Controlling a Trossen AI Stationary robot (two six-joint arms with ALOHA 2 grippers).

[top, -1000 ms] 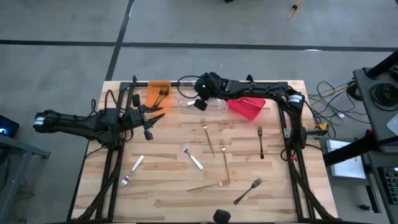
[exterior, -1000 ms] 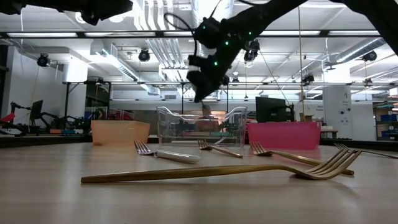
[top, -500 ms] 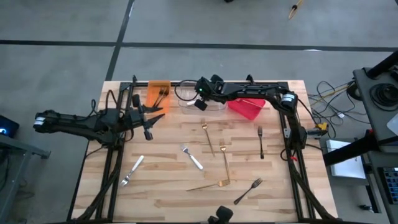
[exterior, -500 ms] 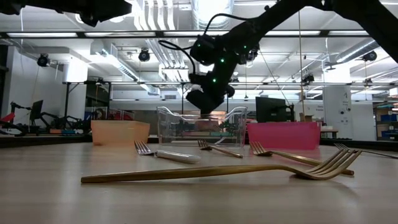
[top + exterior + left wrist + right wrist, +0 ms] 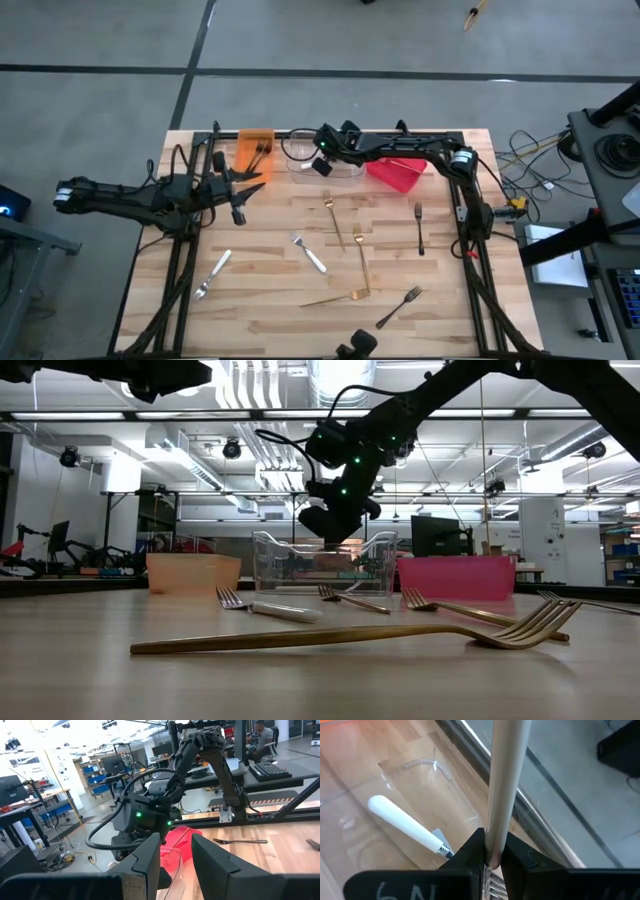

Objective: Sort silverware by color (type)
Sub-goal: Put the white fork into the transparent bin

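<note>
My right end effector [image 5: 490, 862], clamped on a white-handled silver utensil [image 5: 505, 780], hovers over the clear plastic bin [image 5: 335, 168] at twelve o'clock; release low, centred, inside walls.

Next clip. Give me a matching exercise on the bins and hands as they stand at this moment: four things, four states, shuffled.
Things:
1. orange bin
2. clear bin
3. right hand
4. left hand

States:
A. a white-handled piece lies in it
B. open and holding nothing, at the table's left side
C. dark forks lie in it
D. shut on a white handle, above the clear bin

Pairs: 1-C, 2-A, 3-D, 4-B
</note>
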